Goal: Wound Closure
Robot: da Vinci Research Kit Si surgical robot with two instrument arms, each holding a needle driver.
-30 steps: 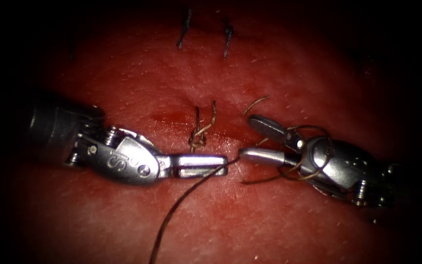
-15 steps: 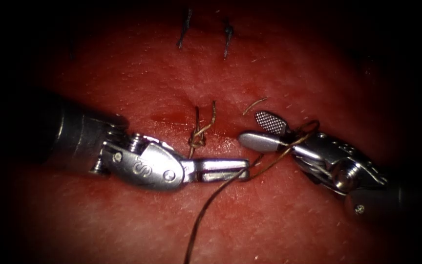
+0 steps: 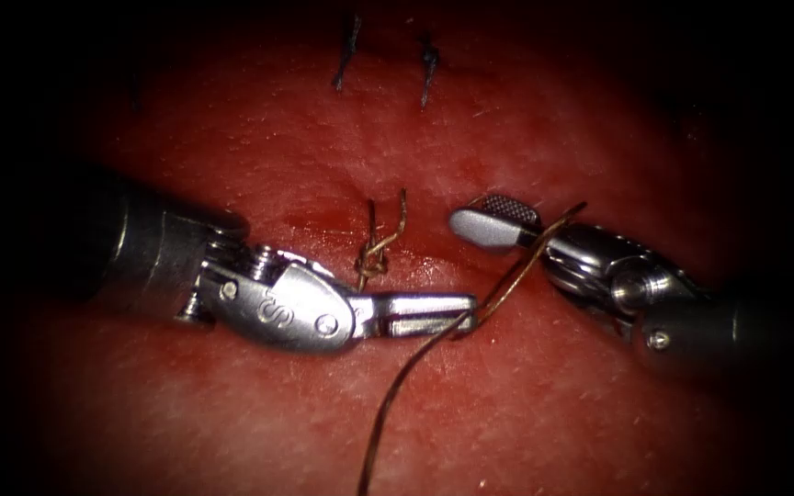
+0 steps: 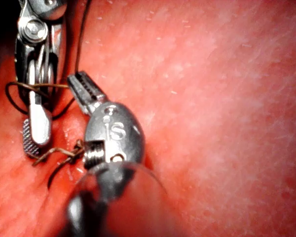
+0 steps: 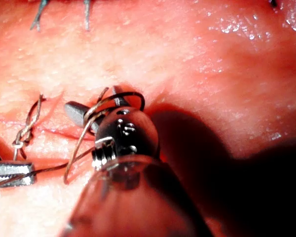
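Observation:
My left tool [image 3: 463, 310] lies across the tissue [image 3: 259, 156] with its jaws shut on the brown thread [image 3: 388, 413]. From there the thread drops toward the near edge, and another strand climbs rightward over my right tool [image 3: 476, 217]. That tool's jaws stand open with nothing between them, and thread is looped around it [image 5: 113, 101]. A tied stitch [image 3: 374, 262] with two short upright ends sits on the cut, just left of both tips. The left wrist view has the left tool [image 4: 84, 89] beside the open right tool [image 4: 33, 136].
Two dark older stitches [image 3: 346, 50] [image 3: 427, 69] lie farther back on the tissue. Red fluid [image 3: 319, 223] wets the cut left of the tied stitch. The left tool's tip [image 5: 12, 174] and the tied stitch [image 5: 23, 133] appear in the right wrist view.
The left tool has slid right, still holding the thread. The right tool has turned and lifted toward the back, and the loose loops around it have drawn tighter.

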